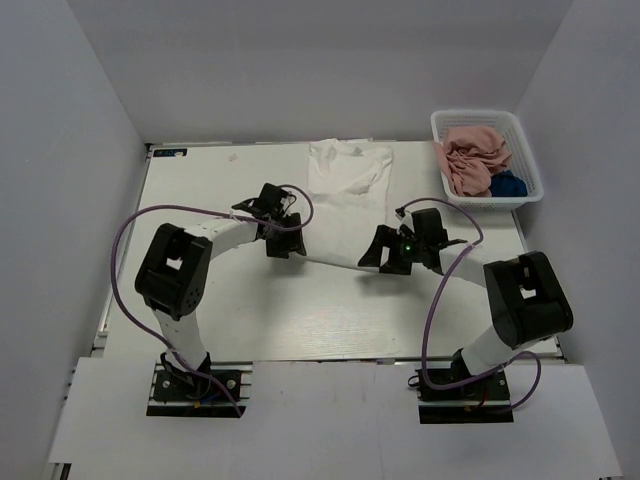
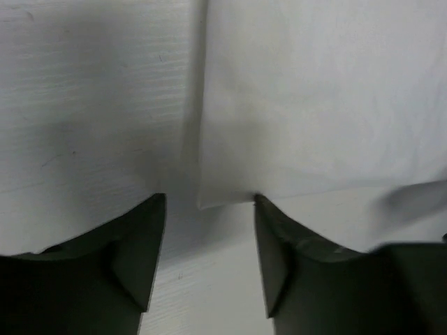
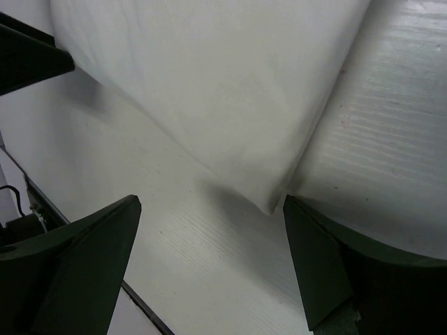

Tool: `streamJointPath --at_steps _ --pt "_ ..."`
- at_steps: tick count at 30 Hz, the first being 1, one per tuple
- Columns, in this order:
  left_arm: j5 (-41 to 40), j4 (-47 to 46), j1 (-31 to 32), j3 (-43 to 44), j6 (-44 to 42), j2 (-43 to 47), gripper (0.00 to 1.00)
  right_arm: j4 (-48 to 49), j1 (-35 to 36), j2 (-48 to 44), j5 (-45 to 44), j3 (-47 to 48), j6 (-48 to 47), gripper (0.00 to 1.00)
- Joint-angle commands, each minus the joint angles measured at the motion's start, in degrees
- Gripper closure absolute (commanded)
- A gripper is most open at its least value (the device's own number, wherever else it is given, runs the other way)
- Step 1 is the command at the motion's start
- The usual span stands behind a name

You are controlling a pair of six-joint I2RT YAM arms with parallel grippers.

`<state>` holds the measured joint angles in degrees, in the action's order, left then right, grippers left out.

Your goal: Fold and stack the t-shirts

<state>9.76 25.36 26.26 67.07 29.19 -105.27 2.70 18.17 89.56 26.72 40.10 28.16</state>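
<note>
My left fingers (image 1: 281,243) (image 2: 140,237) hang over the left-middle of the white desk (image 1: 250,310), pointed at the near-left corner of the white t-shirt (image 1: 345,195) (image 2: 314,98). They stand apart with nothing clamped between them. From my left wrist, that corner of the shirt lies flat on the desk just beyond the gap between the two tips, its left edge running straight away from me. The white t-shirt is spread flat on the middle of the desk, its collar end at the far edge and its hem toward me, the cloth a little rumpled near the collar and smoother lower down. My right fingers (image 1: 388,250) (image 3: 314,258) sit at the shirt's near-right corner, spread wide and holding nothing. From my right wrist, the corner of the cloth (image 3: 230,91) points down into the space between the tips and rests on the desk, touching neither finger. Farther right, in the far-right corner of the desk, stands a white lattice basket (image 1: 528,150). The pink t-shirt (image 1: 472,160) is bunched up inside it, filling most of it, and the navy t-shirt (image 1: 508,185) shows only as a small patch at the near-right side, just beside the pink one.
</note>
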Motion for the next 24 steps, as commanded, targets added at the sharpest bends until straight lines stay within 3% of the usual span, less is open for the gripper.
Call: streamJointPath --at_steps 1,4,5,6,7,8,10,14,19,24 --pt "3.6 -2.2 0.2 -1.9 0.1 1.0 0.40 3.7 0.2 2.4 1.3 -1.2 1.4 0.12" --pt "6.5 -4.7 0.2 -3.3 0.1 -0.4 0.58 4.6 0.2 3.5 1.1 -1.9 2.0 0.26" --pt "8.8 -4.7 0.2 -3.3 0.1 -0.5 0.67 4.2 0.1 4.0 1.3 -1.6 2.0 0.38" --pt "9.8 -5.2 0.2 -3.3 0.1 -1.2 0.84 3.5 0.2 4.0 0.9 -1.4 1.9 0.45" --pt "10.6 -5.2 0.2 -3.3 0.1 -1.2 0.91 3.5 0.2 3.7 0.1 -1.6 2.2 0.53" --pt "11.2 -5.2 0.2 -3.3 0.1 -1.2 1.00 3.5 0.4 2.8 -0.4 -1.9 2.2 0.74" --pt "11.2 -5.2 0.2 -3.3 0.7 -1.2 1.00 3.9 0.3 2.1 -1.1 -2.4 2.5 0.98" --pt "10.5 -2.9 0.8 -3.9 0.7 3.6 1.00 -1.4 0.5 -2.7 -1.8 -1.1 0.0 1.00" --pt "18.4 -4.7 1.9 -11.5 1.2 18.9 1.00 -14.7 1.2 -14.3 1.7 -0.1 -5.0 1.00" --pt "18.6 -0.2 2.6 -12.7 1.7 28.7 1.00 -25.6 1.6 -23.4 4.9 3.8 -6.4 1.00"
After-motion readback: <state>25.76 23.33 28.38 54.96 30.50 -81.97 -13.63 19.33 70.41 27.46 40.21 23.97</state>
